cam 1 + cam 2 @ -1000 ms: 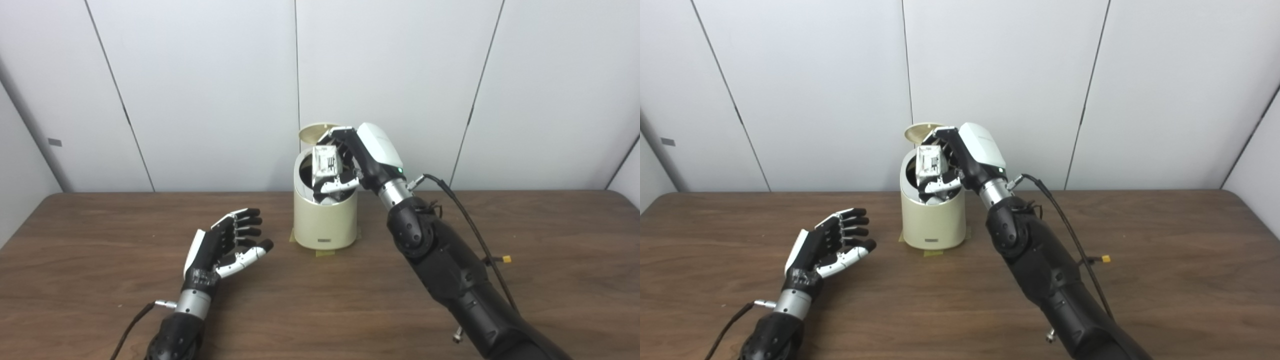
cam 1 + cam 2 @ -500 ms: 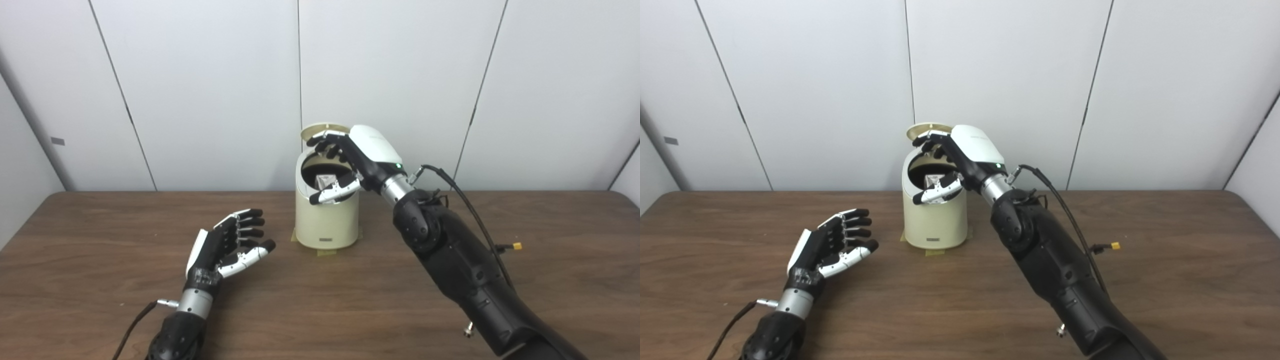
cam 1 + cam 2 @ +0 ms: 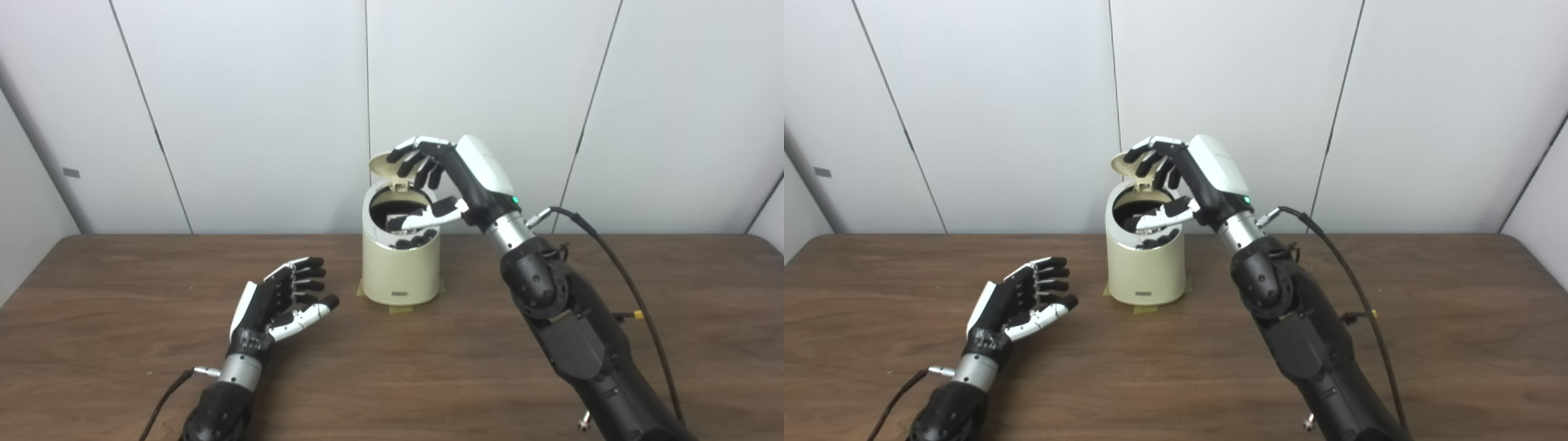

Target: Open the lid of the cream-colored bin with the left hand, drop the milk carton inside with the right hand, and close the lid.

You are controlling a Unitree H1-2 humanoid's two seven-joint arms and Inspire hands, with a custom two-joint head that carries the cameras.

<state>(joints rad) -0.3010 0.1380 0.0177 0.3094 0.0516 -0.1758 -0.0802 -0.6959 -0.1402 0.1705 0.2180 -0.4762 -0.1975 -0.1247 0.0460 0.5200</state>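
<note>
Wooden table [image 3: 122,294] | right hand [image 3: 456,177] spread above bin [image 3: 401,269] | lid [image 3: 386,164] up

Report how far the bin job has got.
Done: the bin stands with its lid up, and the right hand, open and empty, sits over the opening. The milk carton is partly visible in the bin now. Left: closing the lid; the left hand hovers open over the table.

Left hand [image 3: 278,301] low at 7 o'clock, palm facing right, fingers spread, empty. Right hand [image 3: 450,180] raised at centre, fingers apart, empty.
</note>
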